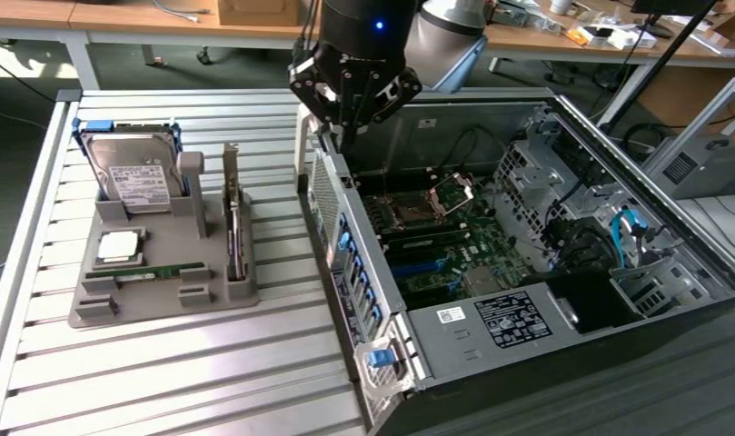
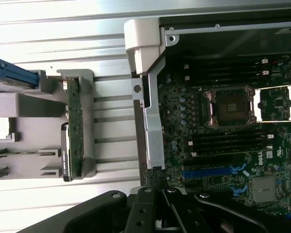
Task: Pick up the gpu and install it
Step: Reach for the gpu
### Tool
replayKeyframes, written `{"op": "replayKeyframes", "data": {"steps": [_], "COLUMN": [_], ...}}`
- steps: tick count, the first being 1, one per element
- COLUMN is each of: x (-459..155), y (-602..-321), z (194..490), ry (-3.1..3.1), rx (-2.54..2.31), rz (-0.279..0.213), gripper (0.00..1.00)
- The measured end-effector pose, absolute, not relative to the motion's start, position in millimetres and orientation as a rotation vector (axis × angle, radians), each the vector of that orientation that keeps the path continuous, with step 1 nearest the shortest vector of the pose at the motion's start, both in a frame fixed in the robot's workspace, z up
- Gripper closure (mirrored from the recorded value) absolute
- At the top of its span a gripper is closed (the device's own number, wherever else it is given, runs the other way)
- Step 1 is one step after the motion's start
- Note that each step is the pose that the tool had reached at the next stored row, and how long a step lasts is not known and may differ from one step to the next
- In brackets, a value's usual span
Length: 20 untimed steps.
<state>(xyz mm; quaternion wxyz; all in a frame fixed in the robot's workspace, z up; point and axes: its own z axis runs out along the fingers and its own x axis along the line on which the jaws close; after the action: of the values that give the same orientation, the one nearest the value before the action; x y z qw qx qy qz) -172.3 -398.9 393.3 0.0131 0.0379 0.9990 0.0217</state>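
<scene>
Hanging above the rear wall of the open computer case (image 1: 338,227), the gripper (image 1: 341,136) has its fingers pressed together and carries nothing. The gpu (image 1: 233,218) stands on edge in a slot of the grey holder (image 1: 161,309), well apart from the gripper, toward the exterior view's left.

Risks noted:
- Fingers pressed together would likely strike the card's top edge instead of straddling it.
- The case wall sits just under the fingertips; a low sideways pass could clip it.
- The slot hugs the card, so a tilted pull could jam it or drag the holder across the slatted table (image 1: 161,391).

Surroundings: a hard drive (image 1: 131,177) stands at the holder's far end and a memory stick (image 1: 149,271) lies nearer, both close to the card. Inside the case, loose cables (image 1: 628,232) hang beside the motherboard (image 1: 434,241) on the exterior view's right.
</scene>
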Motion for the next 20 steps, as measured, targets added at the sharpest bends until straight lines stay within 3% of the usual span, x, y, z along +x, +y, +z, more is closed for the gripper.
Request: {"op": "replayKeyframes", "data": {"steps": [20], "x": [-179.5], "y": [-398.9], "z": [393.3], "ry": [3.112], "rx": [0.118], "rz": [0.068], "gripper": [0.90]}}
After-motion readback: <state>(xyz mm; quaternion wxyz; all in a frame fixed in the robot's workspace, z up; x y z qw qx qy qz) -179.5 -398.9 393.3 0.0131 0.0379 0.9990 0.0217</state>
